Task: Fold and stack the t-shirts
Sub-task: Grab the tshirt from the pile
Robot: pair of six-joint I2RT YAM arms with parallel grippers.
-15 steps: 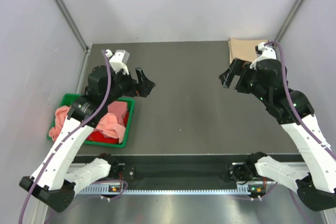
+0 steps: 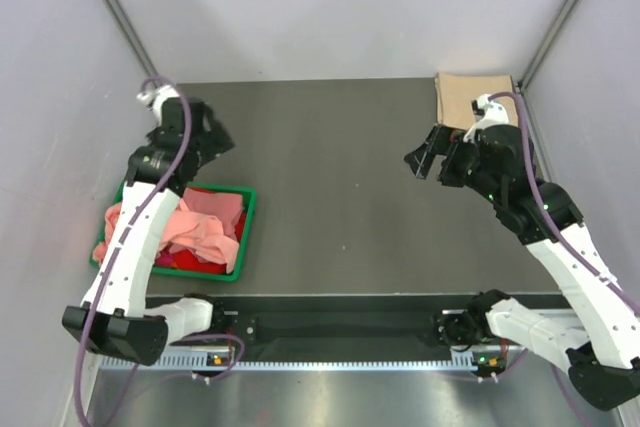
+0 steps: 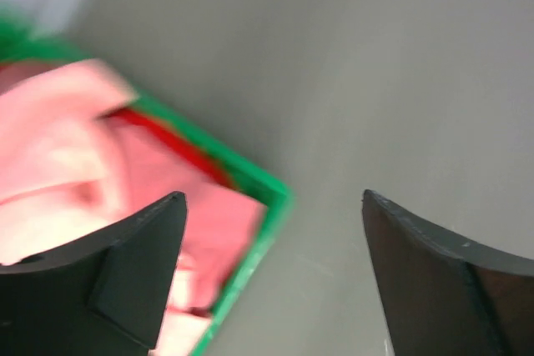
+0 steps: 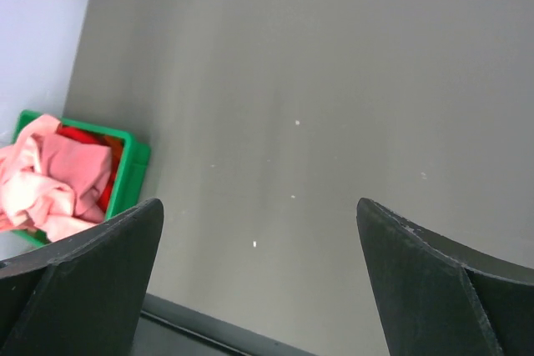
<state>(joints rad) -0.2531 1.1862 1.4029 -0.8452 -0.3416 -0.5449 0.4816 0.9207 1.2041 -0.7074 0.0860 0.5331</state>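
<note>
A folded tan-beige t-shirt (image 2: 468,97) lies flat at the back right corner of the table. Crumpled salmon-pink t-shirts (image 2: 198,232) and a red one (image 2: 212,193) fill the green bin. My left gripper (image 2: 222,139) is open and empty, hovering over the bin's back right corner. In the left wrist view its jaws (image 3: 271,197) frame the bin's rim, with a pink shirt (image 3: 67,147) to the left. My right gripper (image 2: 425,159) is open and empty above bare table, just in front of the tan shirt. The right wrist view (image 4: 259,203) shows the pink shirts (image 4: 46,177) far off.
The green plastic bin (image 2: 245,237) stands at the table's left near side; it also shows in the left wrist view (image 3: 265,210) and the right wrist view (image 4: 133,166). White walls with metal posts close in the table on three sides.
My left arm has swung left and back, from over the table's middle left to above the bin's back corner. My right gripper has shifted slightly left and nearer.
</note>
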